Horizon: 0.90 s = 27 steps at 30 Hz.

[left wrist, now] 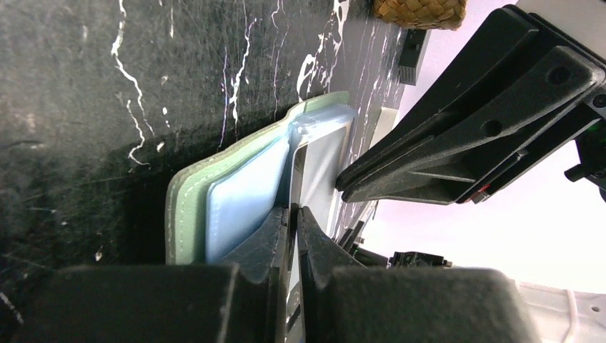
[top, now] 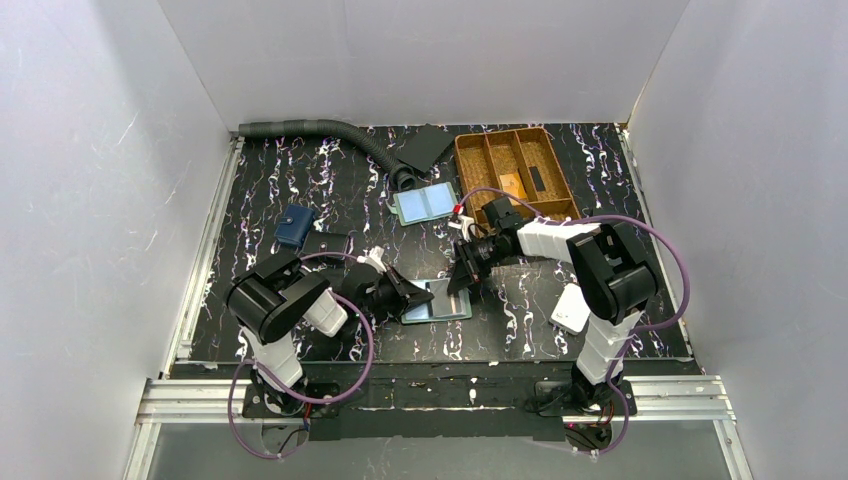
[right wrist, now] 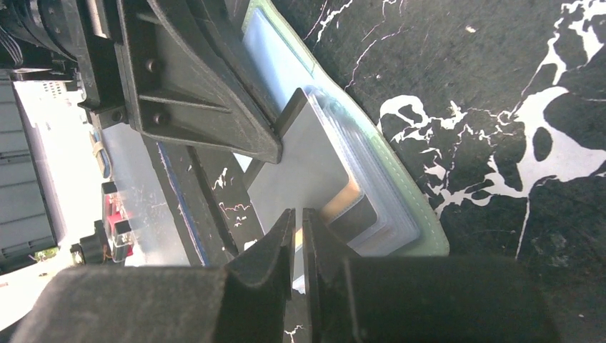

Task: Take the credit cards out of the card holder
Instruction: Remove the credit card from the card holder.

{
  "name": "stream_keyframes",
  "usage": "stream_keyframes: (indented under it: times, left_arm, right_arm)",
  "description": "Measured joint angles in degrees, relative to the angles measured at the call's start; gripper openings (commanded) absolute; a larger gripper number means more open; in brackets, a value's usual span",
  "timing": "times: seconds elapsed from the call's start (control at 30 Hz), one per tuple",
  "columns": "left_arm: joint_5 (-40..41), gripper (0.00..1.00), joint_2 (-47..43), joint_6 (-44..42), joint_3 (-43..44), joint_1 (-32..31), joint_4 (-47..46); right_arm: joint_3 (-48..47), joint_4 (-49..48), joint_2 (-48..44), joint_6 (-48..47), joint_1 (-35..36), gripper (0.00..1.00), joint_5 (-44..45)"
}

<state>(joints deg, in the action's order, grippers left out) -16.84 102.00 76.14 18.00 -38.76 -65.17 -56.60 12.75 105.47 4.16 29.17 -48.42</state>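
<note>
The card holder [top: 448, 303] lies open low in the middle of the table, with a teal-green edge [left wrist: 184, 207], a blue panel [left wrist: 243, 200] and an orange-tan panel [right wrist: 349, 194]. One clear inner leaf [left wrist: 314, 123] stands up from it. My left gripper [left wrist: 293, 214] is shut on that leaf's edge. A grey credit card [right wrist: 307, 164] sticks out of the leaf. My right gripper [right wrist: 297, 218] has its jaws nearly together, tips over the card's face, not holding it yet. The two grippers [top: 405, 295] [top: 465, 275] face each other over the holder, tips close.
A second holder [top: 425, 203] with two pale-blue panels lies farther back. A wicker tray [top: 515, 165] stands at the back right. There is a blue wallet [top: 295, 227] at the left, a grey hose [top: 320, 130] along the back and a white object [top: 570, 308] by the right arm.
</note>
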Motion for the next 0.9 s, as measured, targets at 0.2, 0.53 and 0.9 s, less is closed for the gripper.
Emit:
stream_keyframes:
  times: [0.2,0.53,0.9]
  left_arm:
    - [-0.5,0.00,0.0,0.1,-1.5,1.1,-2.1]
    - [-2.8,0.00,-4.6,-1.0,-7.1,6.0,-3.8]
    - [-6.8,0.00,-5.4,-3.6,-7.9,8.1,-3.7]
  right_arm:
    - [-0.8,0.7,0.0,0.4,0.9,0.31,1.2]
    - [-2.6,-0.7,0.5,0.5,2.6,0.38,2.7]
    - [-2.1,-0.5,1.3,-3.9,1.8,0.37,4.7]
